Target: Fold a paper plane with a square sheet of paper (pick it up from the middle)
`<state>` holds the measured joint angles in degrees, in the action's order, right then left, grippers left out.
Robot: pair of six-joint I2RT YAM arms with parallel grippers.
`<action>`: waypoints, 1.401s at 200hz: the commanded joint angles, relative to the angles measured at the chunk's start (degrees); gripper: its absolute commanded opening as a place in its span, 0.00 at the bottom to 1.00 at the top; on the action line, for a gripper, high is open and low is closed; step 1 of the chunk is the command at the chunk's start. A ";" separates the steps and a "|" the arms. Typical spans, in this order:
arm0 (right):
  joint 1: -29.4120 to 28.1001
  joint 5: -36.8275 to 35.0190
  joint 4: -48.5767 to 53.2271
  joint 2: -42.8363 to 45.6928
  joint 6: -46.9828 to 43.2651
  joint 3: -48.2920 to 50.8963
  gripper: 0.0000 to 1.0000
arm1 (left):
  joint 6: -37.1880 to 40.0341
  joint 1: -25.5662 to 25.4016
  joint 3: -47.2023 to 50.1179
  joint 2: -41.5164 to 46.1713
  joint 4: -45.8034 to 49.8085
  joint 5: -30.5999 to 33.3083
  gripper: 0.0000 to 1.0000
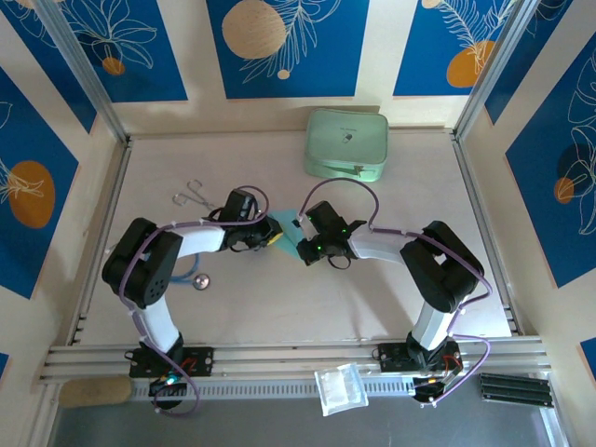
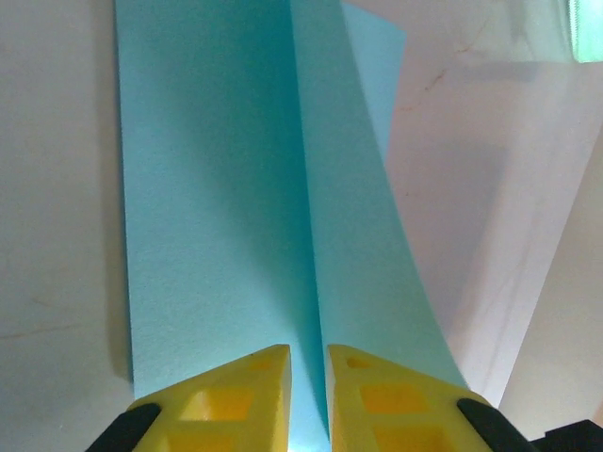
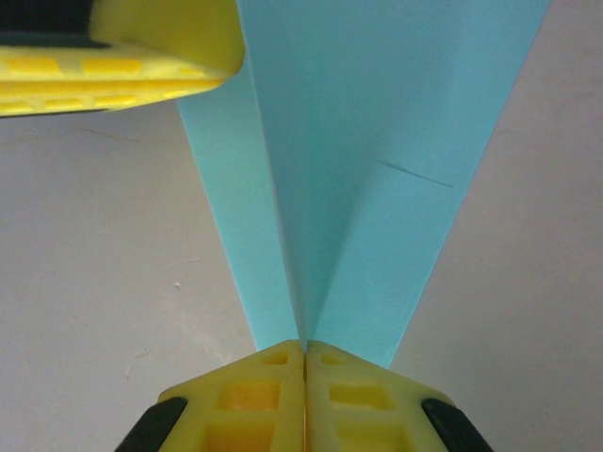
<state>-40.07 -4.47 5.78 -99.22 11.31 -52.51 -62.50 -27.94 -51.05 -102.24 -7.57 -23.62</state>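
Note:
The square sheet of paper [image 1: 287,235] is sky-blue and lies mid-table between both grippers, with a raised lengthwise fold. In the left wrist view the paper [image 2: 217,188] has one flap standing up from the crease. That crease runs into the narrow gap of my left gripper [image 2: 309,363], whose yellow fingers stand slightly apart. My right gripper [image 3: 303,347] is shut on the paper's [image 3: 377,113] fold at the opposite end. A left gripper finger [image 3: 141,47] shows at the top left of the right wrist view. In the top view the left gripper [image 1: 270,237] and right gripper [image 1: 303,250] almost meet. The paper plane is being folded from this sheet.
A mint-green case [image 1: 346,144] sits at the back of the table, right of centre. Metal forceps [image 1: 191,194] lie at the back left, and a small round metal piece [image 1: 200,279] rests near the left arm. A clear plastic bag [image 1: 340,386] lies on the front rail.

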 commanded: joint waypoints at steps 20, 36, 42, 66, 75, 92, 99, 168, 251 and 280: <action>-2.36 -6.33 1.27 0.54 -0.68 -2.00 0.12 | 1.18 -0.79 -1.93 -3.10 3.68 -1.06 0.19; -3.44 -9.45 1.38 0.57 -0.37 -2.24 0.15 | 0.86 -0.88 -1.92 -3.78 3.62 -1.08 0.22; -3.92 -10.70 1.40 0.52 -0.33 -2.32 0.16 | 0.88 -0.88 -2.02 -3.98 3.77 -1.07 0.23; -5.60 -15.75 0.96 0.56 0.37 -2.40 0.21 | 0.71 -0.97 -2.21 -4.59 4.34 -0.95 0.25; -6.11 -17.43 0.97 0.45 0.47 -2.42 0.23 | 0.85 -1.06 -2.25 -4.72 4.72 -0.99 0.26; -6.76 -19.73 0.89 0.21 0.37 -2.66 0.25 | 0.84 -1.06 -2.43 -4.88 5.16 -1.07 0.27; -7.07 -20.16 0.94 0.02 0.35 -2.79 0.26 | 0.89 -1.06 -2.48 -4.90 5.28 -1.03 0.27; -9.07 -22.52 0.99 -2.61 -0.24 -4.42 0.29 | 0.98 -1.16 -2.65 -4.59 5.88 -1.24 0.29; -9.62 -24.69 1.62 -4.52 0.97 -5.32 0.30 | 0.94 -1.24 -2.85 -4.39 5.98 -1.53 0.34; -9.81 -26.08 1.39 -4.49 0.94 -5.06 0.29 | 0.95 -1.24 -2.83 -4.22 6.17 -1.49 0.34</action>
<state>-49.39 -28.47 6.96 -102.67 11.60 -56.25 -62.52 -28.53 -53.21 -105.73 -4.89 -24.60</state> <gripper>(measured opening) 0.295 0.340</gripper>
